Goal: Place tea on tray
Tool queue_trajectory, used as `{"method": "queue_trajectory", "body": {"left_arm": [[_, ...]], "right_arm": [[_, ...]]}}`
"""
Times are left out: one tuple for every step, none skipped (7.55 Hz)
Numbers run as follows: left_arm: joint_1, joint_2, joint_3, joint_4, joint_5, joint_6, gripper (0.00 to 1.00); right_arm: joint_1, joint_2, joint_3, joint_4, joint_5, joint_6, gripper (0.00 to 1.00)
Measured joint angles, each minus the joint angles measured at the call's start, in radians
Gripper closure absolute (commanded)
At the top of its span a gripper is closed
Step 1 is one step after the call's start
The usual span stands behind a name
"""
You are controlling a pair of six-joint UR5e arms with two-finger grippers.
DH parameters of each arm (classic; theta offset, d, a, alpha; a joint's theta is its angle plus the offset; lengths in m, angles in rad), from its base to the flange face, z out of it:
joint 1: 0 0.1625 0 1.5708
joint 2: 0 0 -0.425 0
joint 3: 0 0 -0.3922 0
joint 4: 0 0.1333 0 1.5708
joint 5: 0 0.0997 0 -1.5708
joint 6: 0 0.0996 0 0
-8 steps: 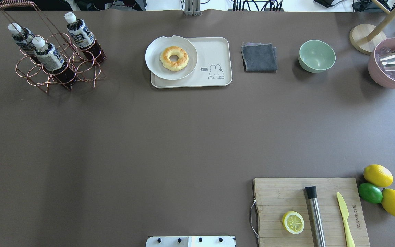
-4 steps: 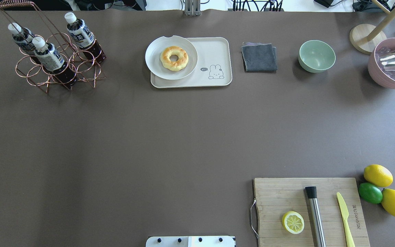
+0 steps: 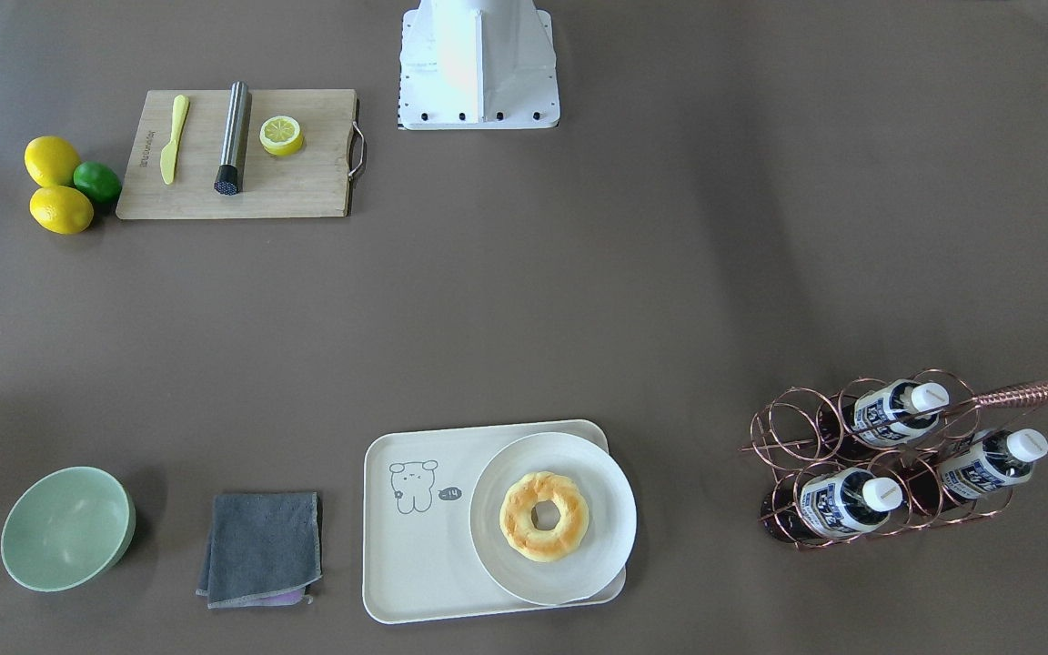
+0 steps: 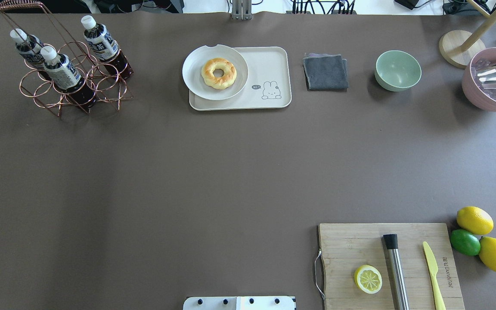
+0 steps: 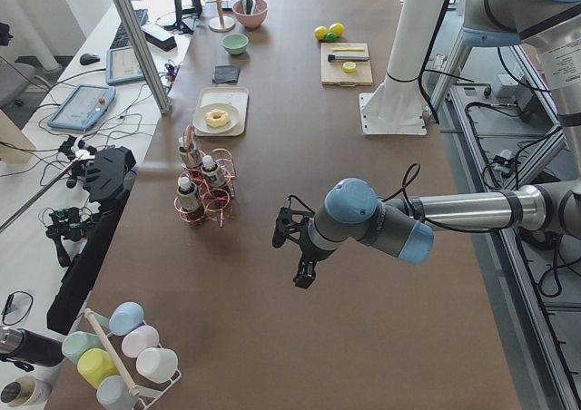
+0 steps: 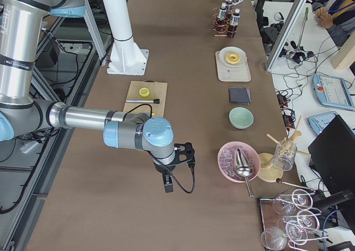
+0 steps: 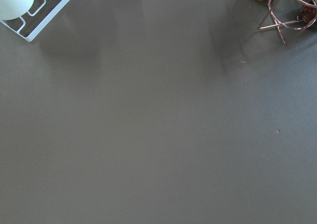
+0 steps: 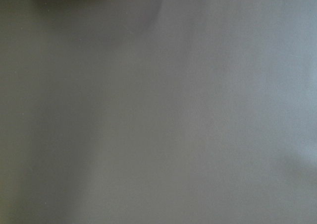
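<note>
Three tea bottles stand in a copper wire rack (image 4: 109, 100) at the far left of the table: one at the back right (image 4: 100, 43), one at the back left (image 4: 27, 46), one in front (image 4: 60, 69). They also show in the front view (image 3: 897, 405). The cream tray (image 4: 269, 64) with the bear drawing lies right of the rack, far centre; its left part holds a round white plate (image 4: 194, 73) with a doughnut (image 4: 218, 73). My left gripper (image 5: 292, 238) hovers over bare table short of the rack. My right gripper (image 6: 182, 152) hovers near the pink bowl. Both are open.
A grey cloth (image 4: 325, 71), a green bowl (image 4: 398, 70) and a pink bowl (image 4: 474, 92) with ice sit right of the tray. A wooden cutting board (image 4: 351, 245) with half a lemon, a muddler and a knife lies near right, lemons and a lime (image 4: 465, 242) beside it.
</note>
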Motion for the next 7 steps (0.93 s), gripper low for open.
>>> {"method": "queue_trajectory", "body": {"left_arm": [[0.008, -0.035, 0.001, 0.072, 0.000, 0.007, 0.03], [0.011, -0.055, 0.002, 0.113, 0.001, 0.016, 0.03], [0.013, -0.062, -0.001, 0.131, 0.002, 0.021, 0.03], [0.013, -0.056, -0.011, 0.124, 0.002, 0.024, 0.03], [0.013, -0.042, -0.017, 0.092, 0.002, 0.024, 0.03], [0.014, -0.034, -0.012, 0.072, 0.002, 0.019, 0.03], [0.015, -0.033, -0.004, 0.062, -0.001, 0.014, 0.03]], "right_arm": [[0.000, 0.000, 0.000, 0.000, 0.001, -0.001, 0.00], [0.000, 0.000, 0.000, 0.000, 0.002, -0.001, 0.00], [0.000, 0.000, 0.000, 0.000, 0.001, -0.001, 0.00], [0.000, 0.000, 0.000, 0.000, 0.002, -0.001, 0.00], [0.000, 0.000, 0.000, 0.000, 0.001, -0.001, 0.00], [0.000, 0.000, 0.000, 0.000, 0.002, -0.002, 0.00], [0.000, 0.000, 0.000, 0.000, 0.002, -0.001, 0.00]]}}
